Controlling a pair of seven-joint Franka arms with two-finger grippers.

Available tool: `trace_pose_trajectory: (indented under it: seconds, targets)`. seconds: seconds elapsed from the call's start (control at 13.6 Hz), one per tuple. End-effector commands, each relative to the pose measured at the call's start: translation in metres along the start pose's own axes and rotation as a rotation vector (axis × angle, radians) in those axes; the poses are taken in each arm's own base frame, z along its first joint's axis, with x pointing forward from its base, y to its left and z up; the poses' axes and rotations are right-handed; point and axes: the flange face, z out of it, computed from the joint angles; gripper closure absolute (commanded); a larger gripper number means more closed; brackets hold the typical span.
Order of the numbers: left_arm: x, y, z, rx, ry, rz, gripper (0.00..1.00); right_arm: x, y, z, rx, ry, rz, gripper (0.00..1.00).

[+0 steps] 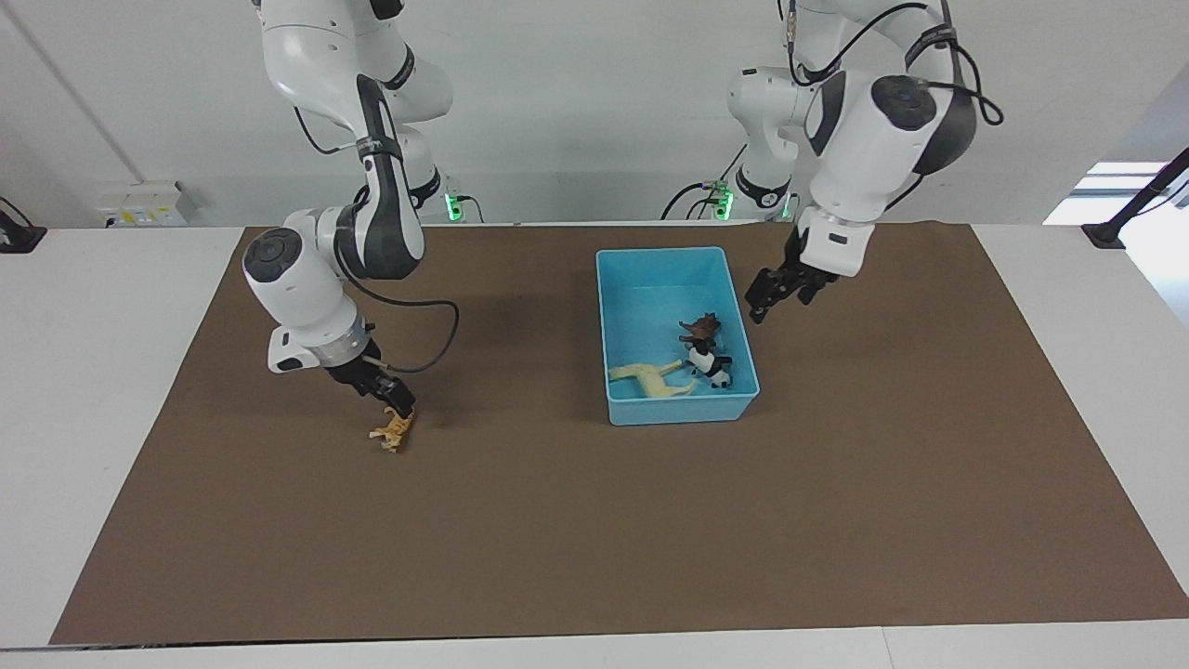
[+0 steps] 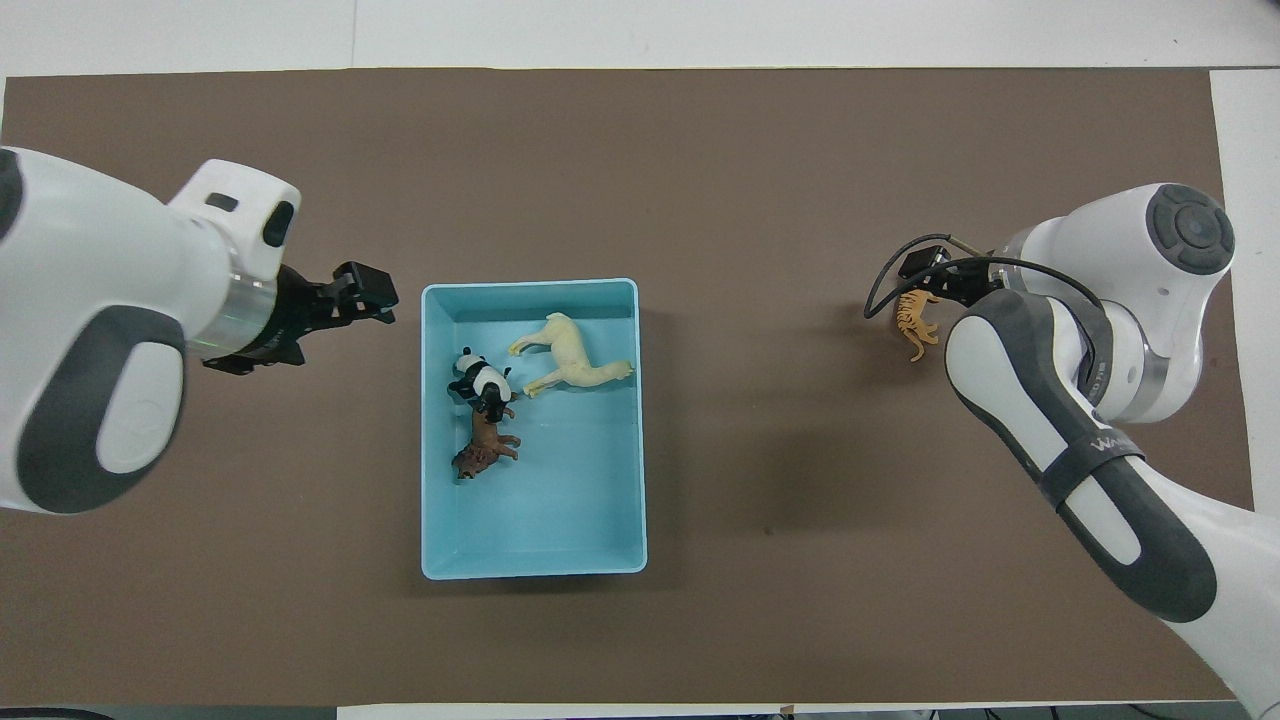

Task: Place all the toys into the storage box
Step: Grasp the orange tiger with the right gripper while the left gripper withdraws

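One orange striped tiger (image 1: 392, 430) below right gripper (image 1: 400, 406); left gripper (image 1: 760, 299) state unclear, beside light blue storage box (image 1: 650, 262)

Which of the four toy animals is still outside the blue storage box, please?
The orange tiger, at the right hand. The horse, panda and brown animal lie inside the box.

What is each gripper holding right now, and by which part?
The right gripper is at the orange tiger; whether it holds it, and by which part, cannot be told. The left gripper holds nothing, beside the storage box.
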Motion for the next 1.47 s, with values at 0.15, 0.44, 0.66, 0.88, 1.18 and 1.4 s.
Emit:
trace_pose_trajectory:
  seconds: [0.15, 0.44, 0.66, 0.88, 1.18, 1.4]
  targets:
    - [0.009, -0.071, -0.047, 0.069, -0.036, 0.148, 0.0, 0.003, 0.001, 0.014, -0.001, 0.017, -0.088, 0.0]
    - [0.012, -0.093, -0.058, 0.065, -0.033, 0.18, 0.0, 0.005, 0.004, 0.022, -0.003, 0.022, -0.085, 0.0]
    - [0.023, -0.093, -0.067, 0.068, -0.04, 0.185, 0.0, 0.005, 0.006, 0.026, -0.006, 0.017, -0.081, 0.09]
    - [0.033, -0.09, -0.07, 0.063, -0.033, 0.189, 0.0, 0.007, 0.009, 0.031, -0.006, 0.024, -0.077, 0.16]
    - [0.034, -0.094, -0.07, 0.083, -0.047, 0.24, 0.0, 0.006, 0.011, 0.035, -0.009, 0.024, -0.083, 0.36]
    - [0.036, -0.097, -0.074, 0.079, -0.042, 0.257, 0.0, 0.005, 0.012, 0.037, -0.007, 0.033, -0.105, 0.69]
